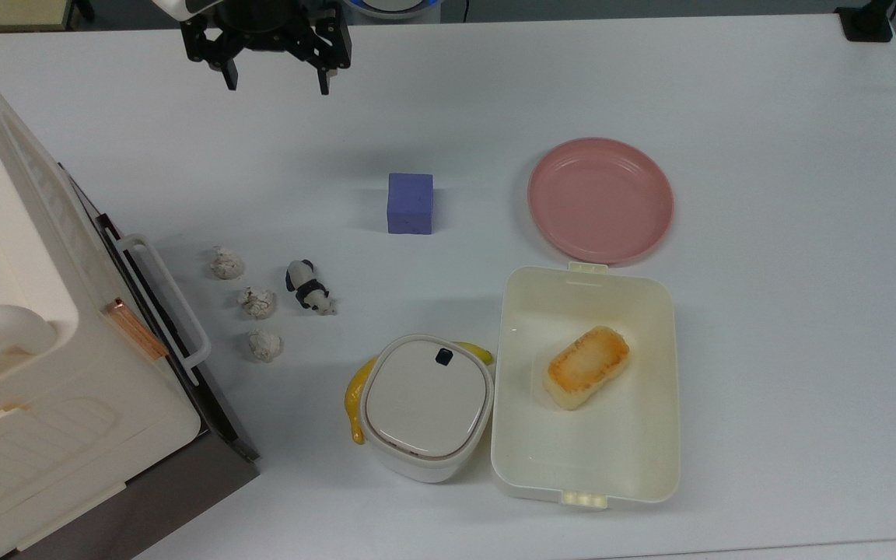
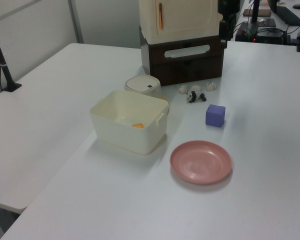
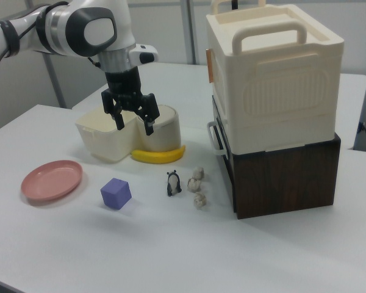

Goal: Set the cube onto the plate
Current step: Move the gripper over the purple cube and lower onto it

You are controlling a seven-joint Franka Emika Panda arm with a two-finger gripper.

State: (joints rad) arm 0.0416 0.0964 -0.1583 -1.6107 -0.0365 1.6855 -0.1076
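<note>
The blue-purple cube (image 1: 410, 203) (image 2: 215, 115) (image 3: 116, 194) rests on the white table, a short way to the top view's left of the pink plate (image 1: 600, 199) (image 2: 201, 162) (image 3: 52, 180), which holds nothing. My gripper (image 1: 277, 82) (image 3: 133, 126) hangs open above the table at the top view's upper edge, well away from the cube and to its upper left. Nothing is between its fingers.
An open cream lunch box (image 1: 586, 381) with a toasted bun stands below the plate in the top view. Beside it are a lidded round container (image 1: 426, 404) and a banana (image 1: 357, 399). A panda figure (image 1: 309, 287), three white lumps (image 1: 256, 302) and a large cream-and-brown cabinet (image 1: 36, 365) occupy the left.
</note>
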